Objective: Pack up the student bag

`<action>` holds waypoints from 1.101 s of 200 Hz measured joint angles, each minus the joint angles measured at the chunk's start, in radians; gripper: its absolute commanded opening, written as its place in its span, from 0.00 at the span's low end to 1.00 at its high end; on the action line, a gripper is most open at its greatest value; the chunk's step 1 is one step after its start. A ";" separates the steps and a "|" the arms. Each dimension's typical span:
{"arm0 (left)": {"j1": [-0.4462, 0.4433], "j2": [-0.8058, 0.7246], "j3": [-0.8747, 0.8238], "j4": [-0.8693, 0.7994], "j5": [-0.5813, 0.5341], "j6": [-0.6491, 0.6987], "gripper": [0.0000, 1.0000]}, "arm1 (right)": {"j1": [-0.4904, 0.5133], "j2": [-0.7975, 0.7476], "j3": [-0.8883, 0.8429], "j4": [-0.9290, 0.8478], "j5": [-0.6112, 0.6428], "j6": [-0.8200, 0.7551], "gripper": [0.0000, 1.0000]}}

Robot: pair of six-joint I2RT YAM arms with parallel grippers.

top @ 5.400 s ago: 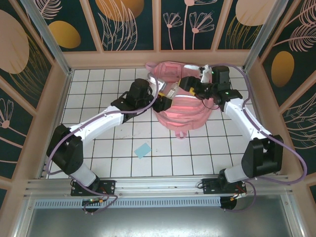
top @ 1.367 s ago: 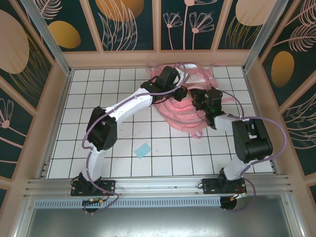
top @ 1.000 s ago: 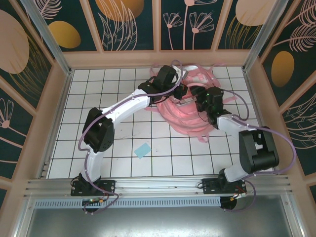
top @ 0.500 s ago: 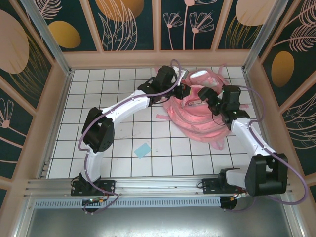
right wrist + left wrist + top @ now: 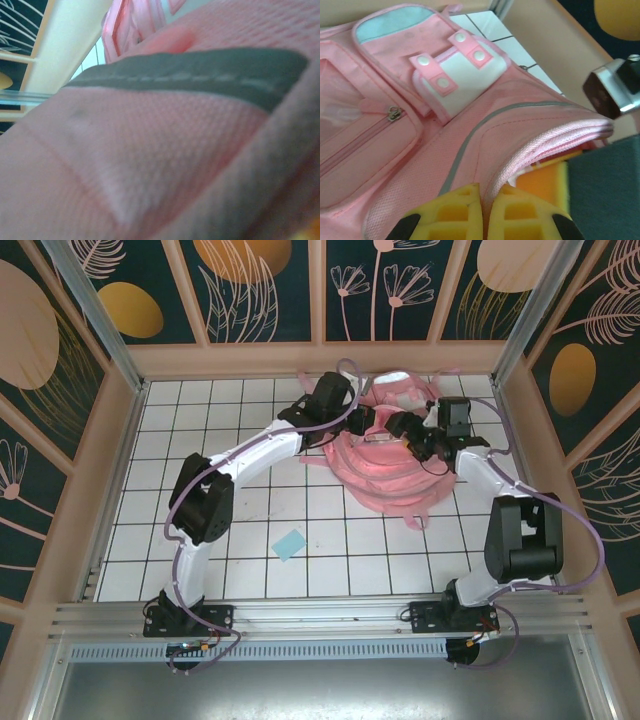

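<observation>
We judge this to be the opening step: the backpack [image 5: 385,475] lies on the surface [image 5: 250,530] just in front of the back wall [image 5: 320,358], with our left end effector [image 5: 481,215] pinched narrow on the fabric at its mouth. Our right end effector [image 5: 405,428] is close against the backpack, and it stands open. Next it likely needs the opposite lip, to spread the mouth.

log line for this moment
left gripper: shut on large soft pink backpack rim | right gripper: at backpack, open

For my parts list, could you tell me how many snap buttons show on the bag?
4, on the white flap: two on its left tab, two on its right tab. Others may be hidden.
</observation>
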 measured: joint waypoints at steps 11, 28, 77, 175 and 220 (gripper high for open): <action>0.003 0.006 0.001 0.000 -0.007 0.000 0.00 | 0.000 -0.001 0.003 -0.010 -0.003 -0.014 0.80; 0.003 0.027 0.019 0.003 -0.024 0.003 0.00 | 0.005 -0.002 0.051 -0.105 0.038 -0.070 0.80; 0.004 0.058 0.033 0.013 -0.055 0.013 0.00 | -0.007 -0.058 0.148 -0.306 0.180 -0.209 0.81; 0.066 -0.026 -0.107 -0.001 -0.146 0.027 0.89 | 0.022 -0.267 -0.172 -0.021 -0.089 -0.190 0.80; 0.133 -0.298 -0.436 0.002 -0.197 -0.067 0.99 | 0.272 -0.279 -0.225 0.035 -0.063 -0.190 0.79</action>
